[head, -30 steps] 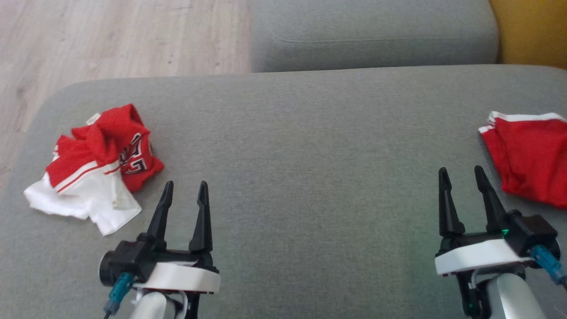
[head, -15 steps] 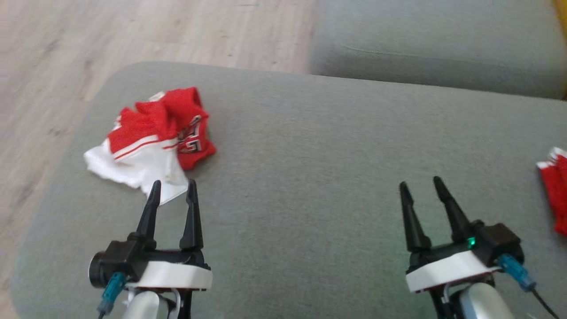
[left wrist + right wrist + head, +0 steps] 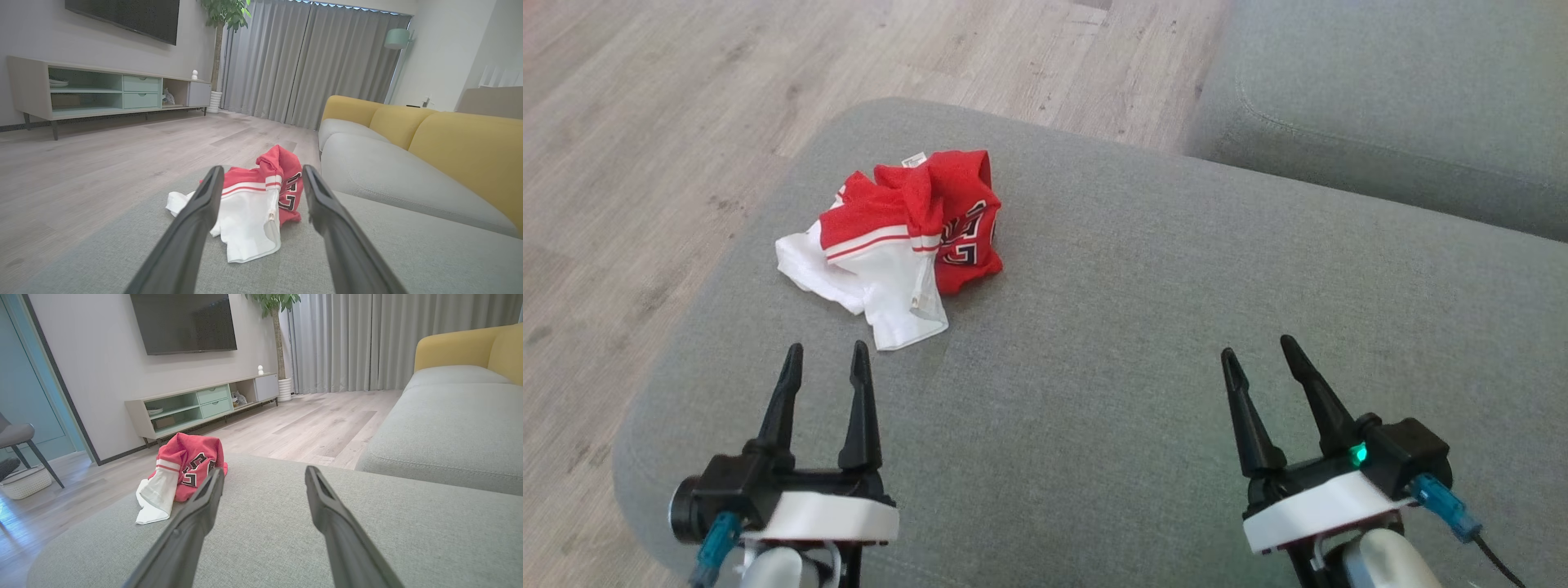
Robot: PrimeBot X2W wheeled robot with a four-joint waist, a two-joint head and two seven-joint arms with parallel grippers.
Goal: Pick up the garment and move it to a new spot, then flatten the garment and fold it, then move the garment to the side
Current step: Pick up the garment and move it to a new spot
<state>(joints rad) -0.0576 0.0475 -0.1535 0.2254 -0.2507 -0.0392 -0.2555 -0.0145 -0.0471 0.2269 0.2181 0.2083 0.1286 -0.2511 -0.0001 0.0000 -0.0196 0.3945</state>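
So both claws were parked low over the near end of the grey seat cushion (image 3: 1111,392), fingers pointing away from the robot. The left gripper (image 3: 827,346) had its jaws spread wide with nothing between them, and the right gripper (image 3: 1258,346) was the same, released and empty.

The garment (image 3: 901,238) was a crumpled red and white jersey lying on that cushion, up near its far left corner. It sat just ahead of the left claw, a touch to the right of its tips. The white hem was the closest bit, near the fingers but not touching, with a strip of bare cushion between. In the left wrist view the heap sat pretty much framed between the two dark fingers. From the right claw it was well apart, ahead and off to the left.

Past the garment the cushion edge dropped to a light wood floor (image 3: 645,122). A second grey cushion (image 3: 1405,98) sat further back on the right. Way back were a TV stand (image 3: 102,92) and grey curtains (image 3: 306,61).
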